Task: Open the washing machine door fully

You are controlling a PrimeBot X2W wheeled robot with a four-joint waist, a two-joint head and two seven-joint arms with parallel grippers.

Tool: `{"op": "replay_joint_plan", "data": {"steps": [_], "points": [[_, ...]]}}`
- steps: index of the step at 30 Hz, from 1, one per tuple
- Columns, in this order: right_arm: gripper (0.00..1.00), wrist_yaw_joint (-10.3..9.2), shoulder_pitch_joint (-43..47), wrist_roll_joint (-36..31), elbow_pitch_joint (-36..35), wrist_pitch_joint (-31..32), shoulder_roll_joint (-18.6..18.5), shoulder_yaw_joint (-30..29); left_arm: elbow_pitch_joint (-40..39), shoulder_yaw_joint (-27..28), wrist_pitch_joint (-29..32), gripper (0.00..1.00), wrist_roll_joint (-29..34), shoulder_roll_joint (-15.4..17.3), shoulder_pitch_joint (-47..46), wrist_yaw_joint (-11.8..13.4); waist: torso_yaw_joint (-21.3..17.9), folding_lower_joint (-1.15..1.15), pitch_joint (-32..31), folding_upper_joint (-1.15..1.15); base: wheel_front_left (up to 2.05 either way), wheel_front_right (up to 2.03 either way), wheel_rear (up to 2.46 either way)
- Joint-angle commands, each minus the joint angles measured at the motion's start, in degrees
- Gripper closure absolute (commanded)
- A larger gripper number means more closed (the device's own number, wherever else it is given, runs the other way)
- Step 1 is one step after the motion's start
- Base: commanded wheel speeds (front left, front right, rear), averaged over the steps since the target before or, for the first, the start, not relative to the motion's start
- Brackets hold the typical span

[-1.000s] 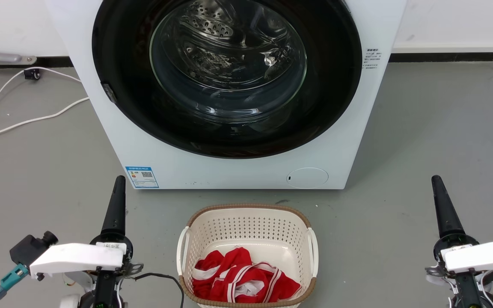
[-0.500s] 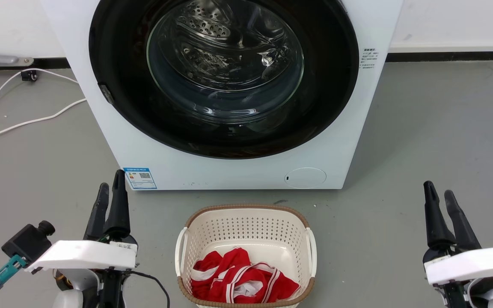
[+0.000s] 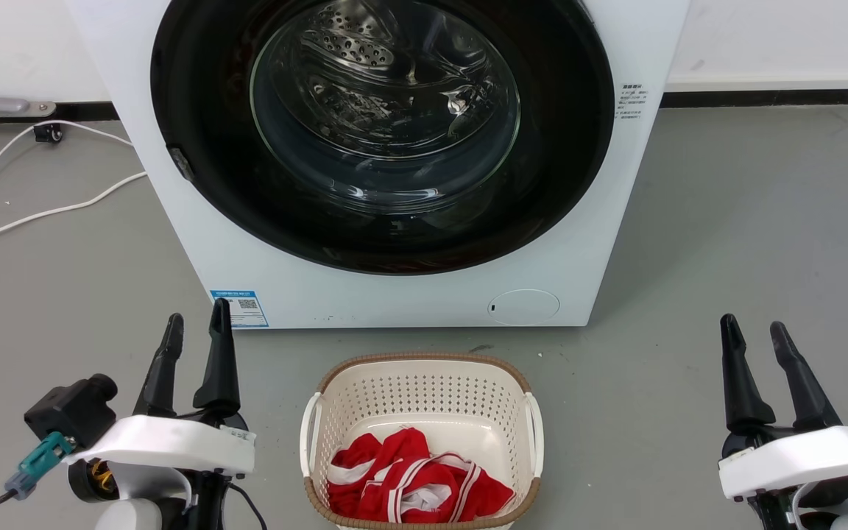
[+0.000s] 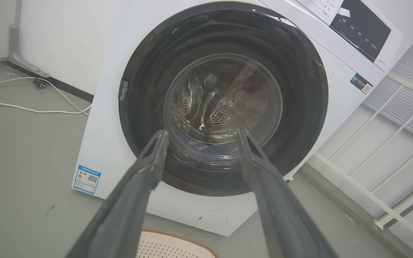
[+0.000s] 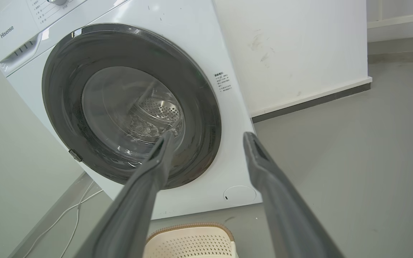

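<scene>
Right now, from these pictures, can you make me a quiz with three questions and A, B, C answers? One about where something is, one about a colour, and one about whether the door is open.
1. Where is the basket?
A. On the floor in front of the washing machine
B. On top of the machine
C. On a shelf

2. What colour is the cloth in the basket?
A. Blue
B. Red with white stripes
C. Green

3. How is the washing machine door?
A. Shut
B. Swung wide open
C. Taken off

Answers:
1 A: the head view shows it standing on the floor just before the machine's front.
2 B: a red cloth with white stripes lies in it.
3 A: the black door sits flat against the white front in all three views.
</scene>
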State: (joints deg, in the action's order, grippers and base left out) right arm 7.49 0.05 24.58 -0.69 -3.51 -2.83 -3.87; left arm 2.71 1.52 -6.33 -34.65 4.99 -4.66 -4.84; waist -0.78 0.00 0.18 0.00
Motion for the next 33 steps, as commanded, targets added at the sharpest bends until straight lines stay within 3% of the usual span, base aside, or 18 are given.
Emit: {"op": "replay_joint_plan", "data": {"steps": [1,17,33], "points": [[0.0,0.0,-0.3,-2.3,-1.4,0.0,-0.1,0.2,-0.9,-0.6,-0.6,0.0,1.9,0.7,0.0,0.4,0.0,0.0,0.0,0.0,0.0,0.0,0.0],[0.0,0.0,0.6,-14.0,-3.0,3.0,-0.1,0.9,-1.1,-4.5,-3.1,0.0,11.7,3.5,0.7,4.4,-0.3,0.0,-0.2,0.0,0.0,0.0,0.0],[0.0,0.0,1.3,-20.0,-3.2,2.9,-0.1,0.0,-2.0,-5.5,-5.3,0.0,18.3,3.7,1.9,5.4,-0.4,0.0,-0.2,0.0,0.0,0.0,0.0]]}}
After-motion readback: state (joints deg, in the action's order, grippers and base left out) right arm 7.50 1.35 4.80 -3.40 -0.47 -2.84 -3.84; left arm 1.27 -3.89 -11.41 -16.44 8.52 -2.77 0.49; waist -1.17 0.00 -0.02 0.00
